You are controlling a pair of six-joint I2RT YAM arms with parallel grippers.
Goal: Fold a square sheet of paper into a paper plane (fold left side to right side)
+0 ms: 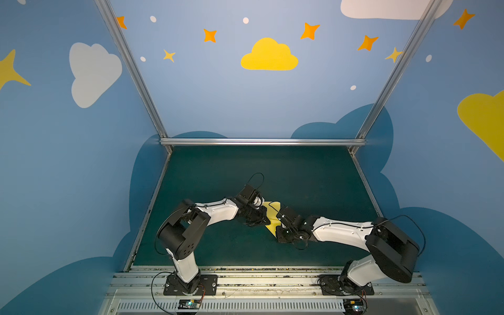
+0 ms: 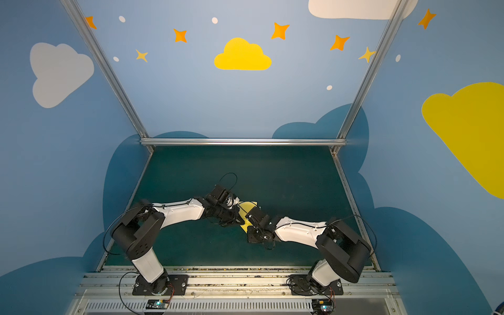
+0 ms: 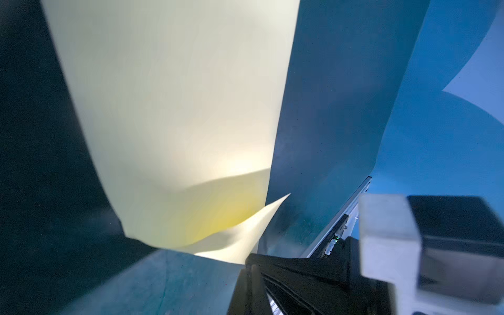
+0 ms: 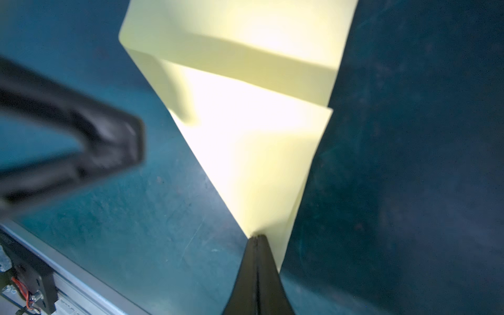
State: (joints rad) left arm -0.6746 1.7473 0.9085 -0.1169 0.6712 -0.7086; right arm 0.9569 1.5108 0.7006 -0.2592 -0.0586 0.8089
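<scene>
Seemingly midway — paper [image 1: 274, 225] creased into layered point, no slim dart yet; right gripper [image 4: 256, 240] pinches tip, left gripper [image 1: 259, 218] pressed shut, hold unclear; lengthwise folds likely remain

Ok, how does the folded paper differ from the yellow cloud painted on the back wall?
The folded paper has straight edges, creases and overlapping layers; the yellow cloud is one flat shape with rounded lobes. The paper is down at the green mat, its pointed end pinched in the right claw; the cloud is high on the wall, untouched. The paper is partly hidden; the cloud shows whole. Both are yellow.
</scene>
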